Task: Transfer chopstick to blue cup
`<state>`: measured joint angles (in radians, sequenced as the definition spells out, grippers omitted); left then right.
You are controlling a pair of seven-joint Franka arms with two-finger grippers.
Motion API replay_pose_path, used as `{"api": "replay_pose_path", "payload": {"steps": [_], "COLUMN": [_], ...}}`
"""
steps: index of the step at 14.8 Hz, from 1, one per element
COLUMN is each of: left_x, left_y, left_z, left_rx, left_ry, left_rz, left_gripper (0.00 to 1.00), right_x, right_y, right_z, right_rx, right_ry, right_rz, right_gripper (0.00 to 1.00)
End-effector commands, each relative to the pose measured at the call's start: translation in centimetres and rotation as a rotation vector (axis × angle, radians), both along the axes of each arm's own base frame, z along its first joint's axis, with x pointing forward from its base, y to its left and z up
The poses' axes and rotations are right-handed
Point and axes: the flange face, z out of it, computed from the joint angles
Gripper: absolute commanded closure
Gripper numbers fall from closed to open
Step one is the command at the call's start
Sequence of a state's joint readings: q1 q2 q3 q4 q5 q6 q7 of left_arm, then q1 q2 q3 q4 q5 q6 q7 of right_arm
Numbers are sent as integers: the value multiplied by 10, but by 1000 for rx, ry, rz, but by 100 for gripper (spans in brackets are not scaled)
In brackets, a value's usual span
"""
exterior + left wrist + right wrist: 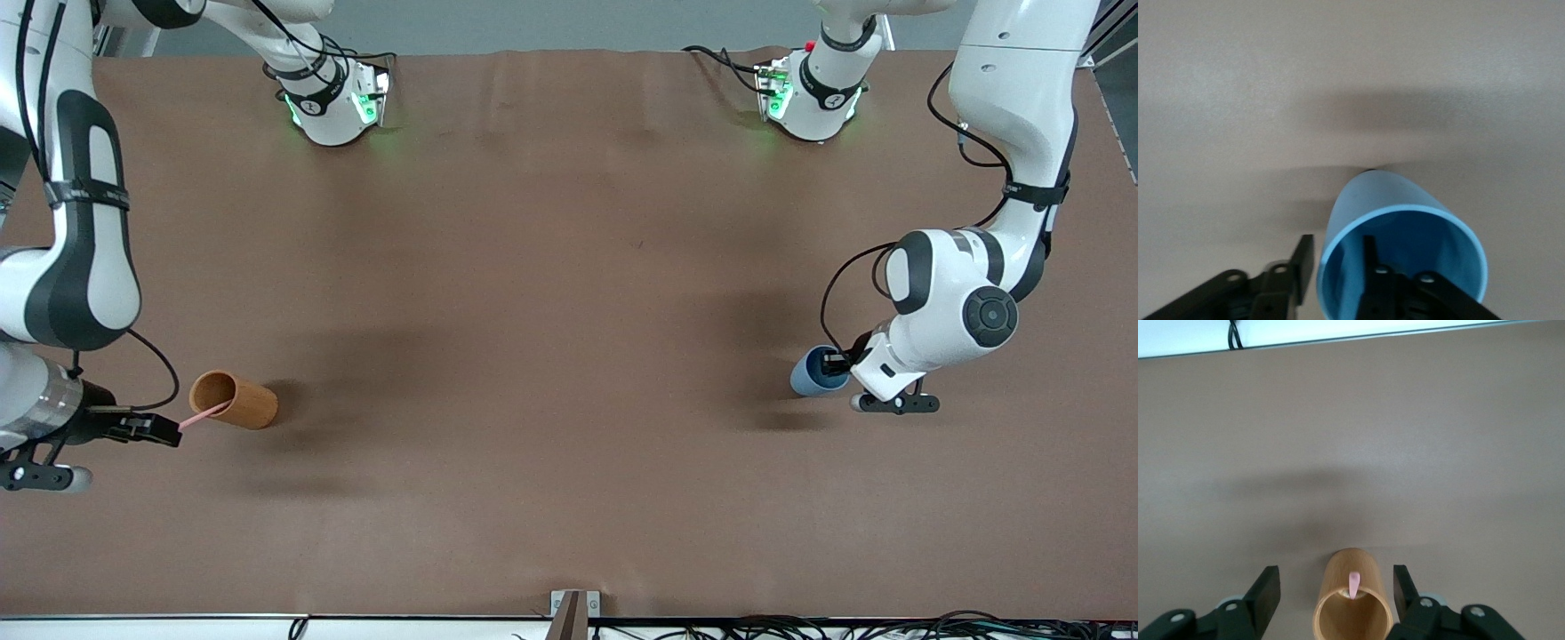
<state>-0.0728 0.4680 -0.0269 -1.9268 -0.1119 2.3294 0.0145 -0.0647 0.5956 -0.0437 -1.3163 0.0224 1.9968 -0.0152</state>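
Right gripper (pixel 164 433): held well above the right arm's end of the surface (pixel 551 356), the nearest thing to the front camera; its fingers (pixel 1265 590) are standing spread, above the orange-brown cup's mouth without touching it, pinching nothing.
Chopstick (pixel 203 413): leaning out of the orange-brown cup (pixel 236 399), its pale-pink tip pointing toward the right gripper; its long axis is running from the cup's mouth straight at the gap between those fingers (so the right arm is plainly the nearer one for the pull).
Orange-brown cup: a smooth, wood-toned cylinder, taller than the other cup, resting on the surface below the right gripper.
Left gripper (pixel 834 363): working at the rim of the blue cup (pixel 813 372), one finger (pixel 1371 257) inside the mouth and the other outside the wall, closing on that wall between them.
Blue cup: a small, round, plain-walled cup, darker inside, at the left arm's end, well apart from the chopstick.
Surface: a flat, matte brown sheet, faintly creased near the bases.
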Motion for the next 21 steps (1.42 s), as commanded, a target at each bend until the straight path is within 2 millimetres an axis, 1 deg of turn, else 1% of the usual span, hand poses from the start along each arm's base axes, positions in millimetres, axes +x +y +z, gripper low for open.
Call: {"api": "replay_pose_path", "payload": {"steps": [1,2,3,4,5,6,7,8,11,14,15,16,17,18,20,21], "left_x": [5,7,9,17,22,29,32,32,19,-3,-13,-18,-25,-28,-39,-45], "left_y": [-4,-5,-11,-18,-32,-59,-85,-114,-202,-278,-300,-321,-346,-363,-388,-398], "left_z": [12,15,20,33,45,64,81,96,122,110,97,85,74,62,42,39], "left_rx": [22,21,15,10,1,-12,-23,-23,-35,-29,-7,3,-2,7,25,18], "left_ry": [-30,-36,-46,-65,-62,-63,-53,-40,-40,-18,-7,0,9,9,5,-5], "left_rz": [-34,-37,-34,-25,5,50,108,158,285,369,389,420,442,457,471,478], "left_gripper": [100,100,100,100,100,100,100,100,100,100,100,100,100,100,100,99], "right_x": [1,-2,-4,-5,-6,-8,-10,-12,-12,-11,-10,-12,-15,-18,-25,-31], "right_y": [-7,-7,-10,-10,-12,-12,-10,-9,-11,-8,-9,-9,-8,-5,-3,1], "right_z": [-5,-14,-17,-20,-24,-26,-29,-29,-32,-25,-15,-1,18,37,77,95], "right_rx": [8,11,12,13,13,14,16,16,16,13,10,2,-5,-9,-17,-30], "right_ry": [10,30,35,42,50,59,70,70,70,56,43,28,9,-13,-66,-73], "right_rz": [-17,-17,-22,-22,-25,-25,-24,-23,-26,-21,-20,-13,-3,3,16,28], "right_gripper": [41,42,46,50,55,60,62,66,75,83,85,87,88,91,94,94]}}
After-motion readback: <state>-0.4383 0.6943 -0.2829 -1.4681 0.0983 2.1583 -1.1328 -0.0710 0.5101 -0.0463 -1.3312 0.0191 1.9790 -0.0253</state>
